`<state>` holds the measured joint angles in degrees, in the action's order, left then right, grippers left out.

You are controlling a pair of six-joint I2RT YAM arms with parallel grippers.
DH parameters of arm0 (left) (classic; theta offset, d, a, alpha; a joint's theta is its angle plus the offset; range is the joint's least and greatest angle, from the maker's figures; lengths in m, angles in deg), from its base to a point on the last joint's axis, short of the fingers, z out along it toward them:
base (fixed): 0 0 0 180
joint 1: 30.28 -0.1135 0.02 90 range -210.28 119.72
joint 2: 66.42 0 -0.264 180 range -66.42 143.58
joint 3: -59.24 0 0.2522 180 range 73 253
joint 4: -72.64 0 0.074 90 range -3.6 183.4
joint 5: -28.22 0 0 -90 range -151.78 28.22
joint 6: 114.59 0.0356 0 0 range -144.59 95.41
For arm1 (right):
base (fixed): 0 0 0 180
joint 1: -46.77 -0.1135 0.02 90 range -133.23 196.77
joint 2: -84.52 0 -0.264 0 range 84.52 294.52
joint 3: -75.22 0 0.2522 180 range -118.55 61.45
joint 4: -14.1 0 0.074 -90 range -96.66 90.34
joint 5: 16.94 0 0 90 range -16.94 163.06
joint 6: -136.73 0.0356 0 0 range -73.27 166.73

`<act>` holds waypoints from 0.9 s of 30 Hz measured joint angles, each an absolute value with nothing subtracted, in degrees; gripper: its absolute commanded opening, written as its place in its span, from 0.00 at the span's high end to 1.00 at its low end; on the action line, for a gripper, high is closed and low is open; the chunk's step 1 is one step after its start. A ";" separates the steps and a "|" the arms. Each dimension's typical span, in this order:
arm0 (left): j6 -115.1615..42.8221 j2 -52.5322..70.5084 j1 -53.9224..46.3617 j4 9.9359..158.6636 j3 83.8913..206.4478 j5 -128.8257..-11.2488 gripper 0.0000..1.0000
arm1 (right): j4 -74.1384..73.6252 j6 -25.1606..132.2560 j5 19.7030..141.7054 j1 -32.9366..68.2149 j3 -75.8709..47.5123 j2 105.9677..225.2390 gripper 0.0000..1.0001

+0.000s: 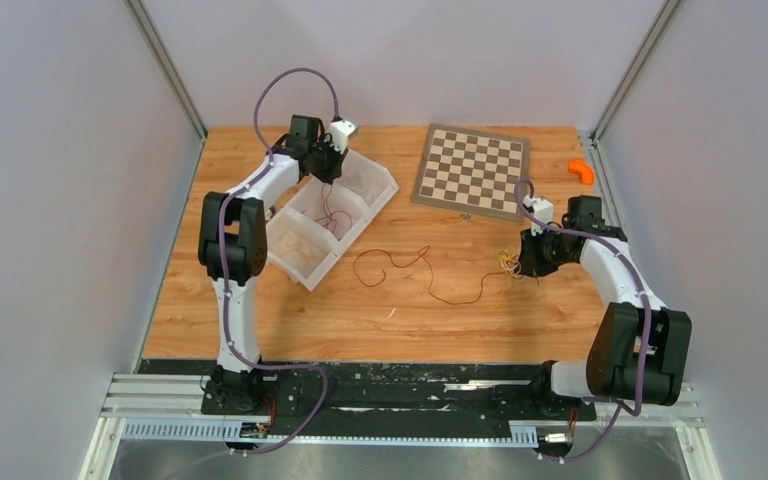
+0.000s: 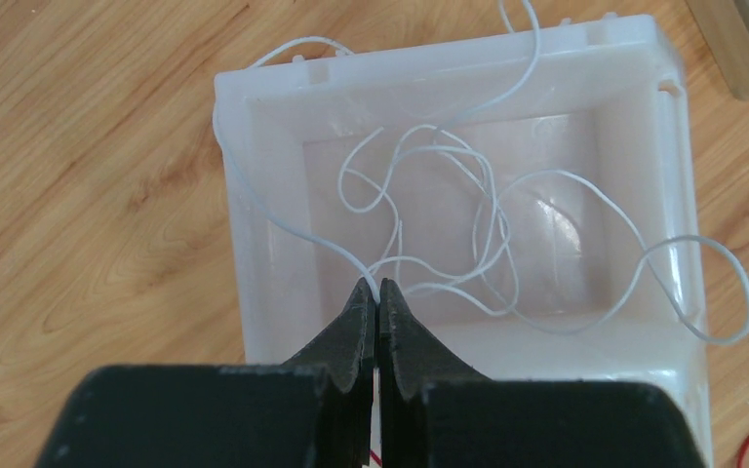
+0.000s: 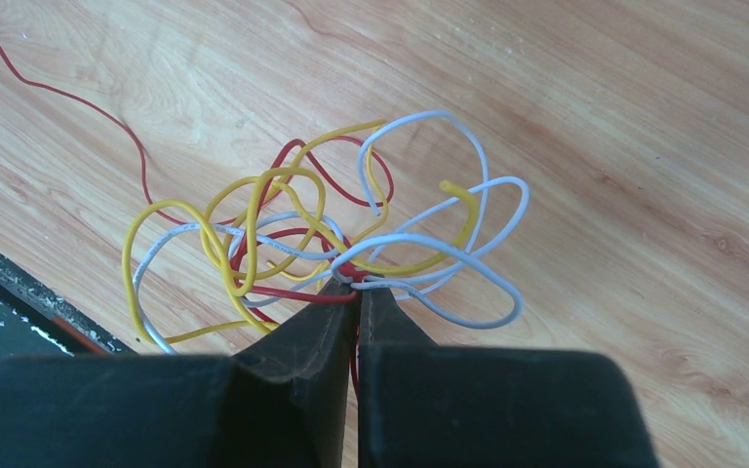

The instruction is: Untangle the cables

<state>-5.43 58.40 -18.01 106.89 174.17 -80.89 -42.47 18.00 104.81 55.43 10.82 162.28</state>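
Left gripper [image 2: 377, 297]: fingers clenched on a white wire [image 2: 507, 210] over the end compartment of a white plastic tray [image 2: 254, 224]; the wire loops inside that compartment and spills over its far rim and right wall. Right gripper [image 3: 356, 292]: clenched on a wire tangle [image 3: 273, 219] of yellow, red and white strands, at the right side of the wooden table [image 1: 260, 310], well apart from the tray. Dark red wire [image 1: 400, 262]: lying curled on the open wood between tray and tangle, running toward the tangle. Checkerboard [image 1: 471, 170]: flat at the far edge, apart from both grippers. Orange piece [image 1: 582, 171]: far right corner, beside the wall. Open wood runs along the table's near edge
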 measured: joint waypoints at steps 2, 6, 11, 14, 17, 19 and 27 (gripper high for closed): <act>-5.41 56.45 -17.96 105.69 172.07 -80.91 1.00 | -42.47 17.87 104.83 55.45 10.82 162.28 0.94; -5.67 51.42 -17.96 102.57 169.90 -80.72 1.00 | -42.49 17.81 104.90 55.45 10.82 162.28 0.94; -5.87 46.27 -18.01 98.11 170.69 -83.71 1.00 | -42.49 17.63 105.07 55.45 10.82 162.28 0.94; -5.94 43.66 -17.96 97.56 170.91 -87.32 1.00 | -42.47 17.61 105.12 55.45 10.82 162.28 0.94; -6.00 41.44 -17.96 98.24 170.86 -90.75 1.00 | -42.47 17.61 105.25 55.45 10.82 162.28 0.94; -6.00 40.12 -17.96 99.14 170.76 -92.58 1.00 | -42.47 17.61 105.29 55.45 10.82 162.19 0.94; -5.74 35.88 -17.96 107.00 167.46 -95.25 1.00 | -42.45 17.22 105.33 55.48 11.61 160.03 0.94</act>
